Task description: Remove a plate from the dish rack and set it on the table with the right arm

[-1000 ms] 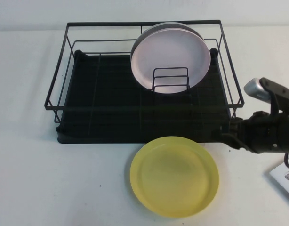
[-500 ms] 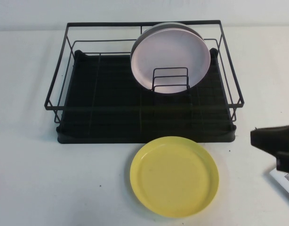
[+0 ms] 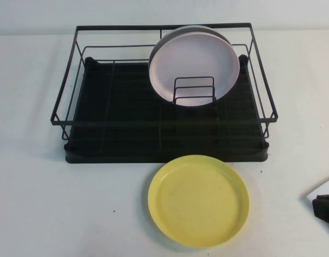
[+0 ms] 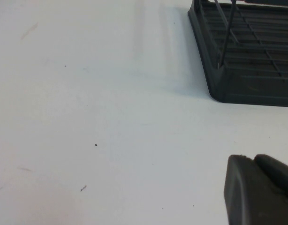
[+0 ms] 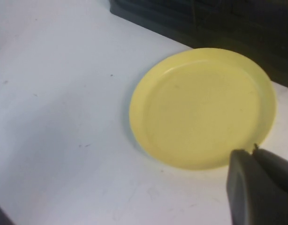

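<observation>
- Plainly, the plate [image 3: 198,200] lies flat and face up on the counter [image 3: 57,209], just in front of the dish rack [image 3: 164,143] and clear of its tray edge; from how things lie, the placing itself looks done.
- The right pincer [image 5: 259,187] shows in its own wrist view beside the plate's rim, holding nothing; its two dark fingers lie pressed together, so it reads as clenched on air. In the high view only a dark corner of the right arm [image 3: 326,208] shows at the right edge, well apart from the plate.
- The step in hand, as I judge it, is clearing away: the arm should travel outward from the plate, not across it, so no finger catches the raised rim and slides the light plastic.
- Keep height over the counter while moving off; a low sweep risks nudging the plate toward the rack.
- The pale pink plate [image 3: 195,65] stands upright in the rack against a wire divider [image 3: 193,90], with a grey plate [image 3: 178,32] close behind it; neither needs touching.
- The left pincer [image 4: 259,190] hovers over bare counter near the rack's corner, empty, its fingers closed together; it should stay out of the work.
</observation>
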